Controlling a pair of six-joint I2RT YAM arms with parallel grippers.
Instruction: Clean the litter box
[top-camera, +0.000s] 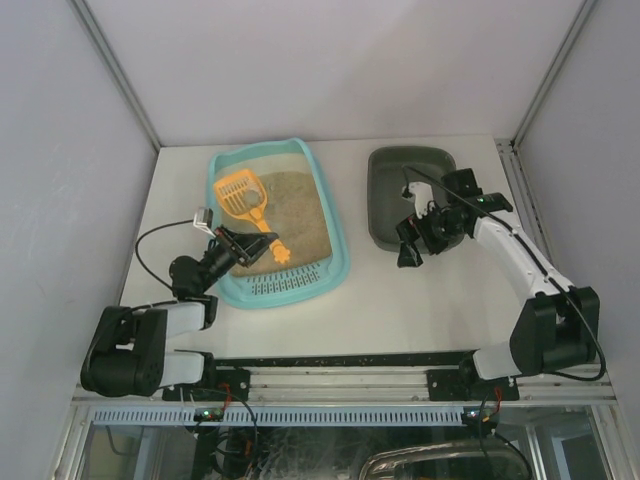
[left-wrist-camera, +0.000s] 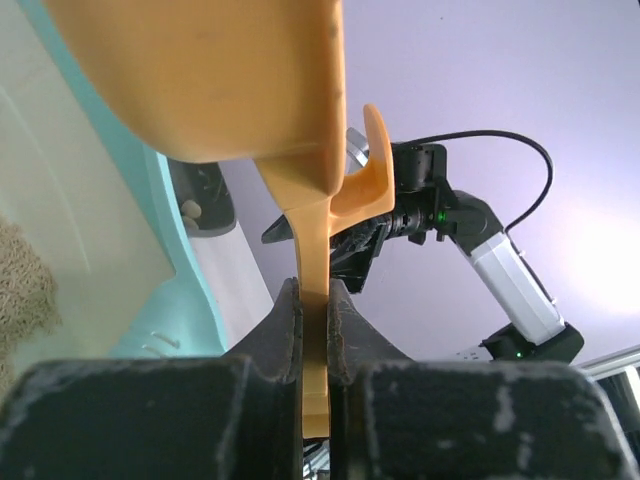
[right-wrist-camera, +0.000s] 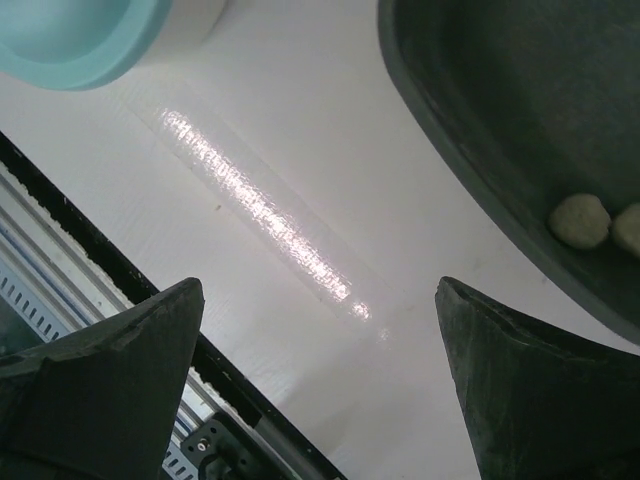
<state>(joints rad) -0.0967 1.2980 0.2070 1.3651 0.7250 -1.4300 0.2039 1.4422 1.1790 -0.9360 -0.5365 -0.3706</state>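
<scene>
The light-teal litter box (top-camera: 337, 240) holds tan litter (top-camera: 295, 205) and has a slotted grate at its near end. An orange slotted scoop (top-camera: 240, 193) is over the litter, head toward the far left. My left gripper (top-camera: 255, 243) is shut on the scoop's handle. In the left wrist view the handle (left-wrist-camera: 312, 250) runs up from between the fingers (left-wrist-camera: 285, 330) to the scoop head (left-wrist-camera: 220, 80), with the box wall (left-wrist-camera: 175, 260) to the left. My right gripper (top-camera: 405, 246) is open and empty beside the dark grey tray's near-left corner, over bare table (right-wrist-camera: 320, 300).
The dark grey tray (top-camera: 383, 205) stands right of the litter box. It holds two pale clumps (right-wrist-camera: 580, 220) in the right wrist view. The litter box corner (right-wrist-camera: 80, 40) shows at that view's upper left. The table's front rail (top-camera: 330, 360) is near the arm bases.
</scene>
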